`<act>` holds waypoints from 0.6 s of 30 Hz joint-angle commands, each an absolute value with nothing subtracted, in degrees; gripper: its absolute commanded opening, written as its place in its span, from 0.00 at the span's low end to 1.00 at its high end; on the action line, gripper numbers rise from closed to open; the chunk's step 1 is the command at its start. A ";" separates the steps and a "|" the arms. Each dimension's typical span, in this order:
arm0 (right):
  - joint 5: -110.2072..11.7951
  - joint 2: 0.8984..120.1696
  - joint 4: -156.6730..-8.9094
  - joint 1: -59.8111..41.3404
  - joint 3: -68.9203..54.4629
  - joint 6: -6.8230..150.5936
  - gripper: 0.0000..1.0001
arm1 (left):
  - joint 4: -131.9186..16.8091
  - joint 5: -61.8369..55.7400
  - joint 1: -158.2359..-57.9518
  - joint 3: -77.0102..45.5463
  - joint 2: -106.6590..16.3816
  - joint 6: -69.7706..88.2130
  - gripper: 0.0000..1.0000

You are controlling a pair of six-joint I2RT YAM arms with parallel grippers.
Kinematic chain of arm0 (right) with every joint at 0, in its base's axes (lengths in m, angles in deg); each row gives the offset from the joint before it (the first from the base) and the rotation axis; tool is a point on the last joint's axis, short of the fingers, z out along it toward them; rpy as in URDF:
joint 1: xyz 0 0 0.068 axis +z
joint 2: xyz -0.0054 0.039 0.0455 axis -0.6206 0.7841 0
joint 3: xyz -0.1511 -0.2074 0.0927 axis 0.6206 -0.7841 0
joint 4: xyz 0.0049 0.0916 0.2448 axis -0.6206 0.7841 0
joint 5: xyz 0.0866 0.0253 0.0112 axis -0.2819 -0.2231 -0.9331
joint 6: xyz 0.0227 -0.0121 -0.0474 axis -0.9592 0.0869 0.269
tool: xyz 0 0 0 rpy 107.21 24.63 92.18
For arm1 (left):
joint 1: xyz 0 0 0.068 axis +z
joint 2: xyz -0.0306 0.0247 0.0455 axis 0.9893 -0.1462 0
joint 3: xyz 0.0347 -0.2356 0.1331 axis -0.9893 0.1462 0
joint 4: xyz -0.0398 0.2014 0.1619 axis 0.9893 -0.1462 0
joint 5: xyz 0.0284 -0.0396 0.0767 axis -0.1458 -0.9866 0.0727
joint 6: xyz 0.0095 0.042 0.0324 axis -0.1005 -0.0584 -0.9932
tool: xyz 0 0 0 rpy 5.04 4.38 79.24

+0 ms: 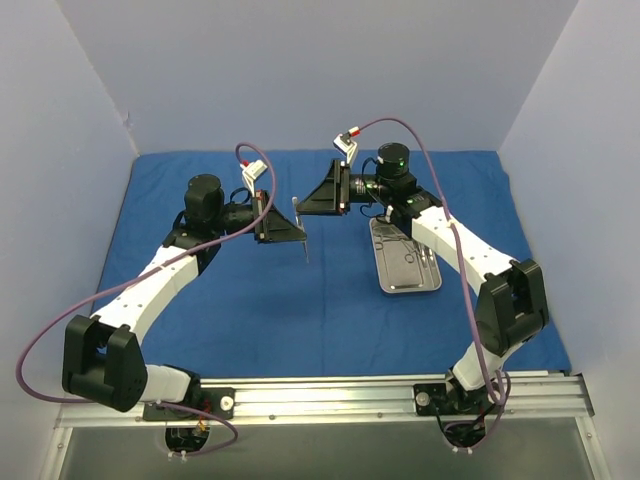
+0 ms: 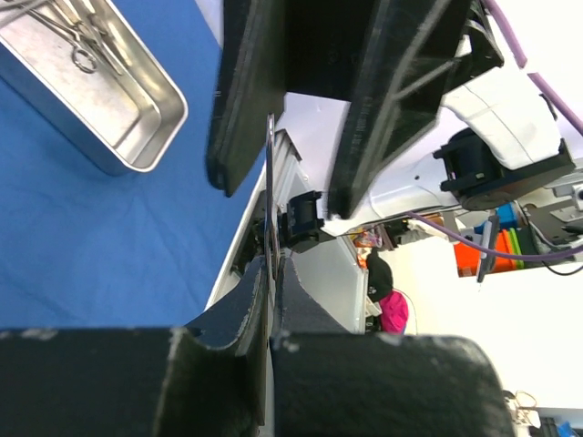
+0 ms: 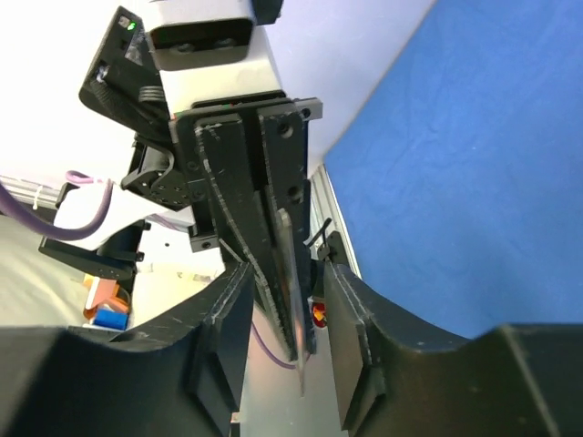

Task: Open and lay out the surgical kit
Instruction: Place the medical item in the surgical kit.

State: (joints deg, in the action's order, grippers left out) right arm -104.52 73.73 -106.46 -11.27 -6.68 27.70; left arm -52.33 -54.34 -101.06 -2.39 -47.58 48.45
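Handing over: left gripper [image 2: 271, 282] clamps the thin silver instrument upright, with the right gripper [image 3: 287, 300] gaping either side of its tip, apparently not touching. The tray [image 1: 410, 282] lies below the right gripper on the cloth [image 1: 300, 320]. If the left lets go too soon, the instrument drops.

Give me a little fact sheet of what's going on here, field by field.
Surface: deep-blue cloth drape, spread flat over the table
Tray: shiny rectangular steel tray, lying on the drape, right of centre
In tray: silver ring-handled instruments, count unclear
Lifted: one thin silver instrument, above the drape
Left tool: shut on the thin silver instrument
Right tool: open, one finger on each side of that instrument, gaps showing
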 commanded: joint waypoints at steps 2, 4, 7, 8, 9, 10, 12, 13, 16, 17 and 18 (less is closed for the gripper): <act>-107.74 74.55 -111.34 -10.68 -5.25 26.05 0.35 | -45.69 -56.22 -101.46 -2.10 -47.52 50.73 0.02; -108.10 74.73 -111.69 -10.50 -5.69 25.97 0.28 | -45.51 -56.40 -101.46 -2.18 -47.60 50.81 0.02; -109.15 74.90 -113.78 -10.06 -6.31 24.48 0.19 | -45.33 -56.31 -101.55 -2.19 -47.52 50.90 0.02; -109.33 74.99 -114.41 -9.63 -6.75 23.95 0.19 | -45.16 -56.40 -101.55 -2.27 -47.52 51.16 0.02; -109.76 74.90 -115.02 -9.54 -6.84 23.42 0.20 | -44.29 -56.57 -101.55 -2.10 -47.52 51.43 0.02; -109.86 75.08 -115.20 -9.45 -7.01 23.33 0.20 | -43.93 -56.57 -101.46 -2.01 -47.52 51.95 0.02; -110.20 74.99 -115.64 -9.10 -7.45 23.07 0.20 | -43.84 -56.31 -101.55 -1.92 -47.43 51.96 0.02; -110.12 74.82 -116.77 -8.92 -7.71 22.28 0.20 | -43.58 -56.40 -101.46 -1.84 -47.43 52.04 0.02; -109.86 74.29 -118.01 -8.66 -9.29 21.49 0.20 | -42.26 -56.22 -101.46 -1.22 -47.08 52.66 0.02; -109.60 74.11 -118.19 -8.57 -9.82 21.05 0.20 | -41.91 -56.22 -101.46 -1.22 -46.99 52.75 0.02; -109.42 73.94 -118.63 -8.39 -10.70 20.87 0.04 | -41.73 -56.22 -101.46 -1.22 -46.73 52.75 0.02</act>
